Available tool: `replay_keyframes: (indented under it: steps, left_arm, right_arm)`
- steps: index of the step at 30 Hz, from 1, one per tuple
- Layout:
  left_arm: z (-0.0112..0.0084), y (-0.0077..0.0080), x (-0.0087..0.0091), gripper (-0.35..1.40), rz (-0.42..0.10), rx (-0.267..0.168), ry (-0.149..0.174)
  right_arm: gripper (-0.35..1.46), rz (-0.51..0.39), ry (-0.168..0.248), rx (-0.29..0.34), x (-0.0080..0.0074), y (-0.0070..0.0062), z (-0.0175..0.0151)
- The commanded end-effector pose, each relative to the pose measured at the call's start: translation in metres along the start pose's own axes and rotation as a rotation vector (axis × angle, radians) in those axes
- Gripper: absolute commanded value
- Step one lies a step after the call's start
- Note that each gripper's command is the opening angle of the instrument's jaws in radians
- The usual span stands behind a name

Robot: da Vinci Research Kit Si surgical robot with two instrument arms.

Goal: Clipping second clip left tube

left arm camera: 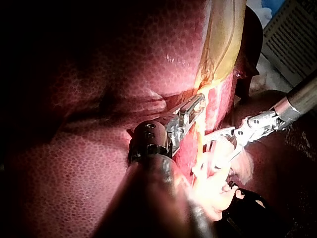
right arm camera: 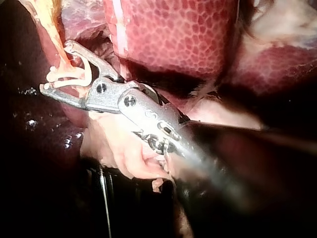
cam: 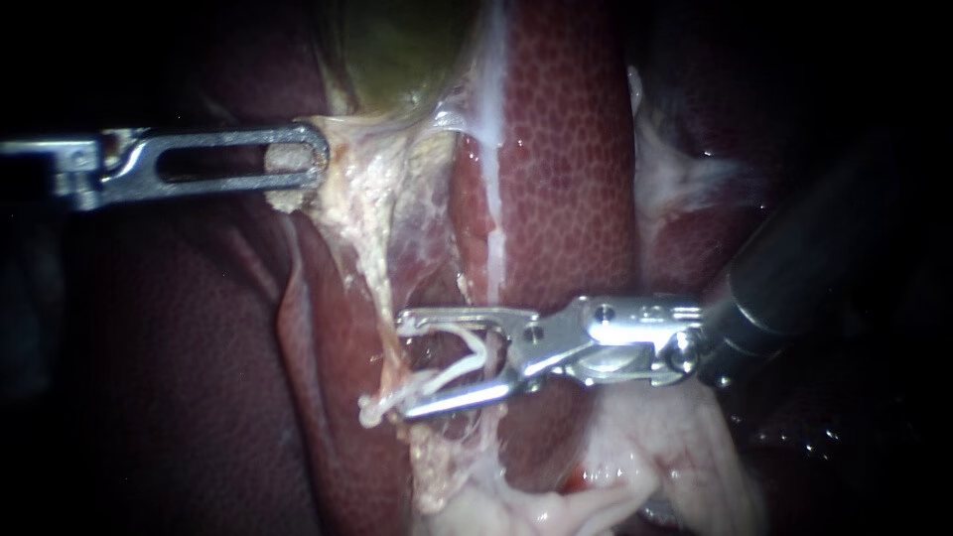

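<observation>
While the left instrument [cam: 298, 159], entering from nine o'clock, is clamping its end effector together on the pale tissue [cam: 362, 179] just below the gallbladder [cam: 397, 50], at about eleven o'clock in the endoscope view, the right instrument [cam: 404, 364], entering from three o'clock, is presenting an open white clip [cam: 467, 359] at about seven o'clock of centre. Its end effector is standing wide apart yet gripping that clip, one leg lying against each jaw. It is straddling the left tube [cam: 375, 273], the pale strand running down from the held tissue beside the liver [cam: 566, 149]. The tube is sitting inside the clip's mouth and is not yet being squeezed. In the right wrist view the strand seems to be crossing the clip [right arm camera: 69, 74] near its open end rather than deep by its hinge. That, I judge, is the main risk: closing from this depth, the legs may be catching only part of the tube, or latching over stray filmy tissue, leaving a loose clip. Too strong a pull from the left instrument may be tearing the thin strand, while slackening may be letting it slide out of the mouth. The lower jaw is also lying close to the liver and may be scraping it.
</observation>
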Motion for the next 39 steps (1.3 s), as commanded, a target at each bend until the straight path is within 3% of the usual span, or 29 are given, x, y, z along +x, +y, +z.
replay_keyframes:
  steps: [1,10,19,30,39]
  left_arm:
    - [0.0,0.0,0.0,-0.35,0.0,0.0,0.0]
    - [0.0,0.0,0.0,-0.35,0.0,0.0,0.0]
    - [0.0002,-0.0001,0.0,-0.35,0.0,-0.001,-0.001]
    - [0.0007,-0.0004,0.0003,-0.35,0.0,-0.005,-0.005]
    - [0.0007,-0.0004,0.0004,-0.35,0.0,-0.005,-0.005]
  right_arm:
    - [0.6,0.004,-0.001,0.004,-0.0002,0.0,0.0002]
    - [0.6,0.032,-0.005,0.048,-0.0009,-0.0004,0.002]
    - [0.59,0.064,-0.012,0.103,-0.0004,-0.001,0.0028]
    - [0.58,0.078,-0.017,0.101,-0.0013,-0.0005,0.0051]
    - [0.53,0.09,-0.017,0.098,-0.0017,0.0002,0.0052]
